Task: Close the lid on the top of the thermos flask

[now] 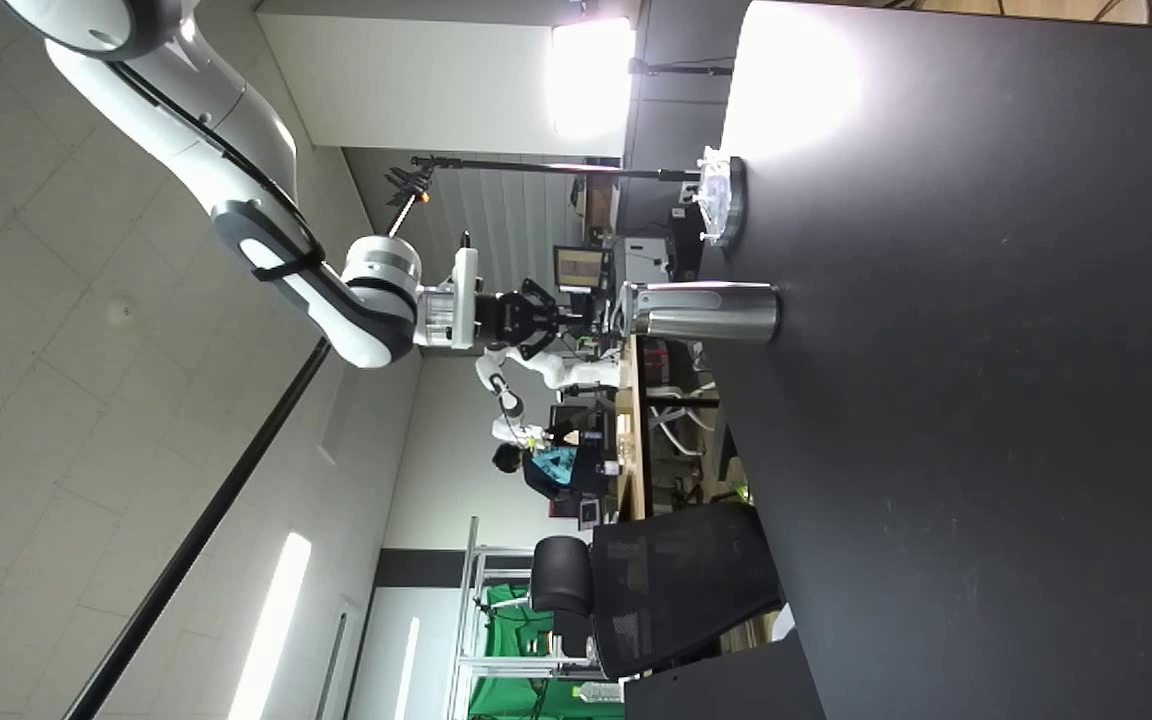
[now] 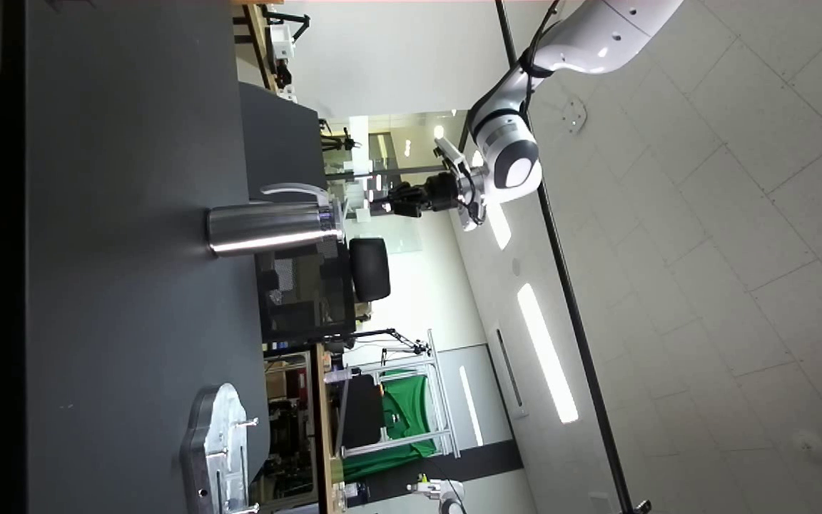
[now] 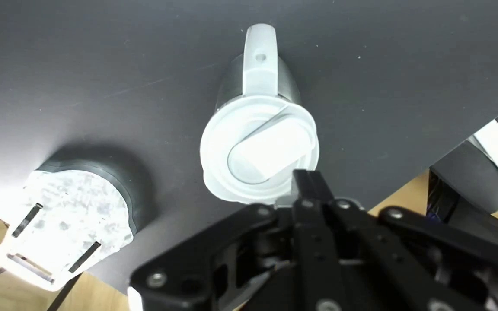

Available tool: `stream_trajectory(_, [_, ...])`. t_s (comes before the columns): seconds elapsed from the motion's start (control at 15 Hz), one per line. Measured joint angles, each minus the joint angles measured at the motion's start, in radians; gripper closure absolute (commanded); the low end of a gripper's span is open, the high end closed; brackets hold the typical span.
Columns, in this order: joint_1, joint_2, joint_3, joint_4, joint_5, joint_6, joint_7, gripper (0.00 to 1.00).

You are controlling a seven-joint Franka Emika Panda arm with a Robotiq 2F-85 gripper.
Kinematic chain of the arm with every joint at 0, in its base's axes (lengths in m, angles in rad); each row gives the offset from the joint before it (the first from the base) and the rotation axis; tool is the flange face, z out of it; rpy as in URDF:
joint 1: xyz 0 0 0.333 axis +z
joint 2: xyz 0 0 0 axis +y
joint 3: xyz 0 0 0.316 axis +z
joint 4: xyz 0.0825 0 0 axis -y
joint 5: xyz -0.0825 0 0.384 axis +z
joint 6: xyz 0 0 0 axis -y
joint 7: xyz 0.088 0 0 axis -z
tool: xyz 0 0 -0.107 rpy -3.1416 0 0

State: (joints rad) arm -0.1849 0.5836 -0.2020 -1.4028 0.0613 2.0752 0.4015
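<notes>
Black claw [image 3: 310, 174], pinched together, silver thermos flask [image 2: 268, 227] upright beneath, apart

The flask [image 2: 261, 228] is silver, its lid [image 3: 257, 151] — almost white. Under the flask, the table [image 3: 404, 86] is dark grey; above the flask, the gripper [image 3: 311, 183] is black. Near the flask, the plate [image 3: 71, 211] is white with grey patches — and two dark stripes.

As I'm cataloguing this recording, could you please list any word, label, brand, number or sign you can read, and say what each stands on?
There is no readable text in any view.
Thermos flask: no lettering can be made out on its visible sides or top.
Background monitor: too small and blurred to read.
</notes>
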Motion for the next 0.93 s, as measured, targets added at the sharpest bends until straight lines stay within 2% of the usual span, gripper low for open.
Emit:
stream_trajectory(0.4, [-0.001,0.049,-0.007,0.079,0.000,-0.122,0.010,1.00])
stream_trajectory(0.93, [-0.005,0.090,-0.005,0.108,0.018,-0.134,0.010,1.00])
